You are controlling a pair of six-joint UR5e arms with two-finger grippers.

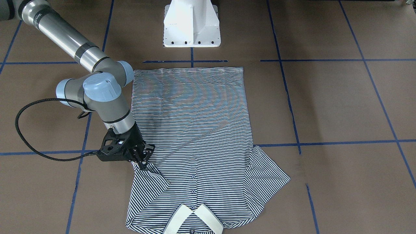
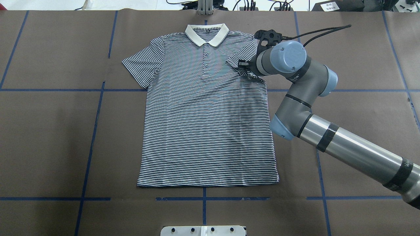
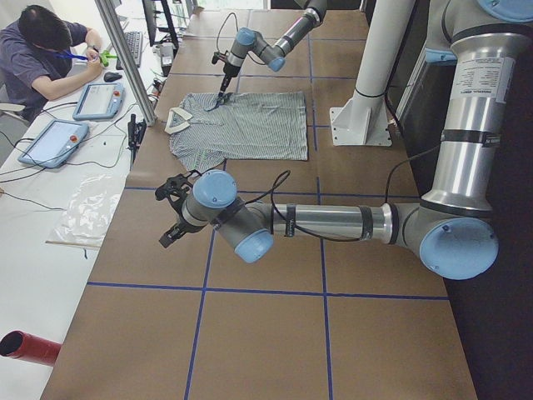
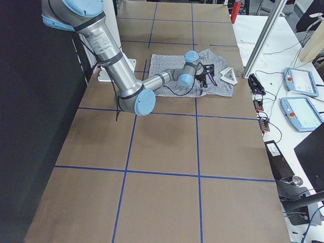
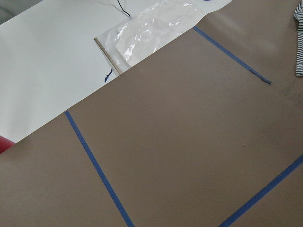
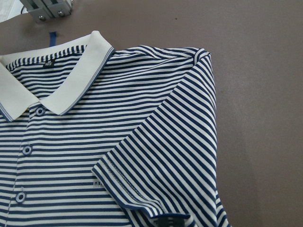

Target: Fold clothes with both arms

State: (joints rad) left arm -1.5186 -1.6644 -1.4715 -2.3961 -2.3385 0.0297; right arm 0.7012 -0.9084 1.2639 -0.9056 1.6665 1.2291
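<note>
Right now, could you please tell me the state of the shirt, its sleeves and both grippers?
polo shirt: flat on the table, front up, collar spread.
sleeve on robot's right: folded in over the chest.
sleeve on robot's left: spread out flat.
right gripper: tips at the folded sleeve's hem; nearly shut.
left gripper: over bare table, clear of the shirt; open or shut, cannot tell.

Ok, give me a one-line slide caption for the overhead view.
Right gripper at one sleeve of the striped polo shirt, folded in over the chest; the other sleeve lies spread flat.
</note>
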